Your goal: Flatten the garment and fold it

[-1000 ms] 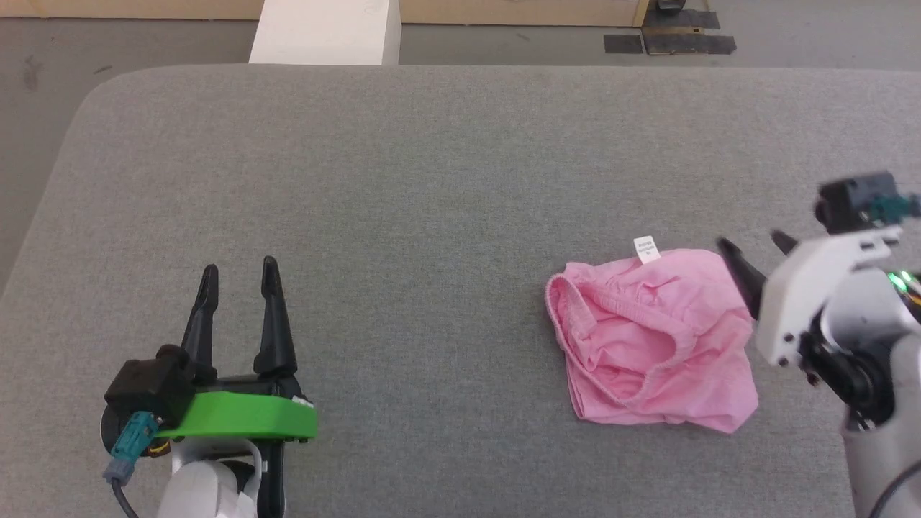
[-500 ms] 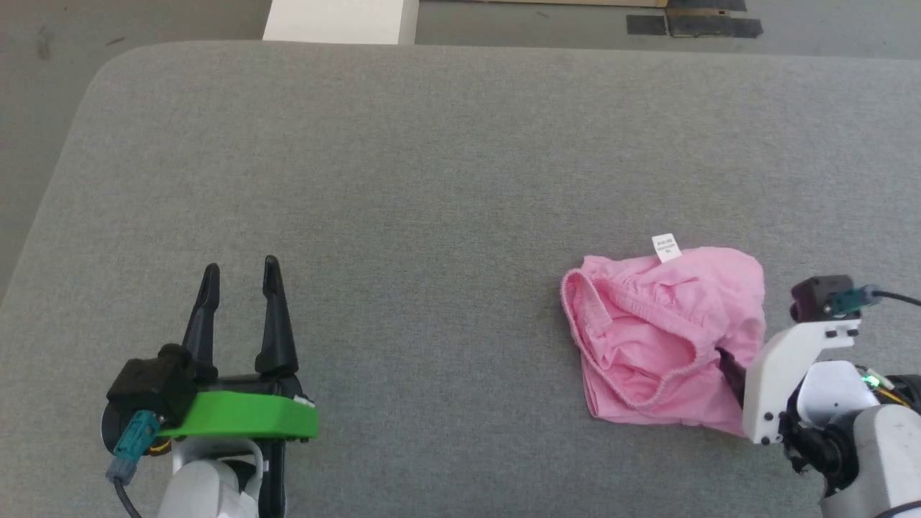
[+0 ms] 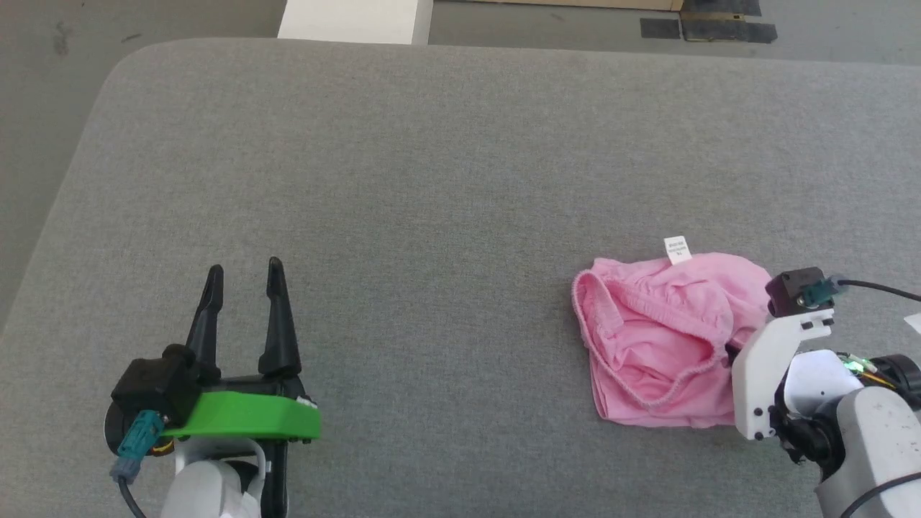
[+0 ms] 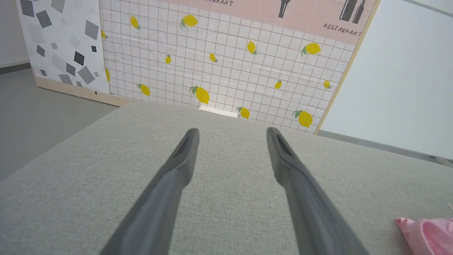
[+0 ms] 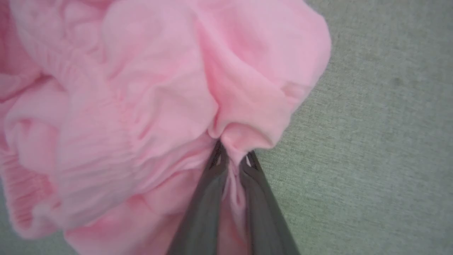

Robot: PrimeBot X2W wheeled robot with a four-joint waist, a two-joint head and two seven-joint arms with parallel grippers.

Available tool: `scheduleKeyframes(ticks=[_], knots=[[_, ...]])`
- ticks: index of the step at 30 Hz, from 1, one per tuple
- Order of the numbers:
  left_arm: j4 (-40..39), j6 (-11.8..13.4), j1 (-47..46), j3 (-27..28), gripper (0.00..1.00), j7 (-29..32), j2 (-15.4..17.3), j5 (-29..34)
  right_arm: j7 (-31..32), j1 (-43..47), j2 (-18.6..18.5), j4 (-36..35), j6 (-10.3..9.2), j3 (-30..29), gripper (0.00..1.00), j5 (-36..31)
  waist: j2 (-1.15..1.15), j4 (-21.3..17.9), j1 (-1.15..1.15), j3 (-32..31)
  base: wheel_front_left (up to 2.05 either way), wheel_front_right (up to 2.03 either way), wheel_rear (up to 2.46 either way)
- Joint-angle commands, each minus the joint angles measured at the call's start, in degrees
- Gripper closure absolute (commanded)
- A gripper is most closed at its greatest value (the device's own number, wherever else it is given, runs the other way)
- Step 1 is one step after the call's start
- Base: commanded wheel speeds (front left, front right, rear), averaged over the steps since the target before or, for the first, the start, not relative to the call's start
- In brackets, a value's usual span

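The garment (image 3: 658,338) lay crumpled on the right side of the grey bench (image 3: 432,180), near its front edge. It was bunched into a rough lump and not spread flat. It was a thin, pale pink knit, soft and full of loose creases. A gathered, ruffled elastic edge (image 3: 584,306) curled around its left side, and a small white label (image 3: 677,250) stuck out at the far edge. The right gripper (image 5: 231,159) was at the garment's right side, and its dark fingers (image 5: 205,198) were pressed nearly together on a small pleat of pink cloth, which puckered up just above the tips. The left gripper (image 3: 245,267) hovered over bare bench well away to the left, with its fingers spread and holding nothing. The cloth looked very light and limp, so it would probably sag and drag instead of keeping any shape, and a pinch on a single fold would likely lift only part of it. The felt-like weave of the bench cover might give enough friction to hold a smoothed layer in place. The elastic edge, thicker and firmer than the body, seemed the better place to grip, ideally at two separate points so the piece could be pulled open before folding.
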Motion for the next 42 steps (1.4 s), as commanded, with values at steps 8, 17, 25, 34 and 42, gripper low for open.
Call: scheduleKeyframes(ticks=[8, 17, 25, 34, 42], knots=[[-0.90, 0.31, 1.03, 1.15, 0.00, -0.26, -0.13, 0.64, 2.52, -2.83, -8.53, -3.61, -0.12, 9.52, 1.00, 2.68, 0.00, -5.21, 0.00, -0.29, 0.00, 0.00, 0.00], [-0.81, -0.88, -1.33, 1.25, 0.00, -0.26, 0.00, 2.12, 3.45, -8.90, -17.77, -3.02, -0.12, 17.24, 1.00, 6.81, 0.00, -17.22, 0.00, 3.59, 0.00, 0.00, 0.00], [-1.06, -1.43, -5.17, 1.01, 0.00, -0.24, 1.84, 3.95, -1.18, -16.16, -20.35, 4.38, -0.12, 18.29, 1.00, 7.23, 0.00, -22.88, 0.00, 10.07, 0.00, 0.00, 0.00], [-5.18, -0.69, -8.78, 0.84, 0.00, 1.72, 3.94, 5.52, -5.95, -23.09, -25.17, 13.49, -0.12, 11.53, 1.00, 5.13, 0.00, -19.71, 0.00, 19.66, 0.00, 0.00, 0.00], [-10.39, 0.23, -9.38, 1.24, 0.00, 3.87, 5.65, 6.20, -12.17, -28.04, -27.98, 23.05, -0.12, -7.25, 0.00, -2.80, 0.00, -14.83, 0.00, 25.52, 0.00, 0.00, 0.00]])
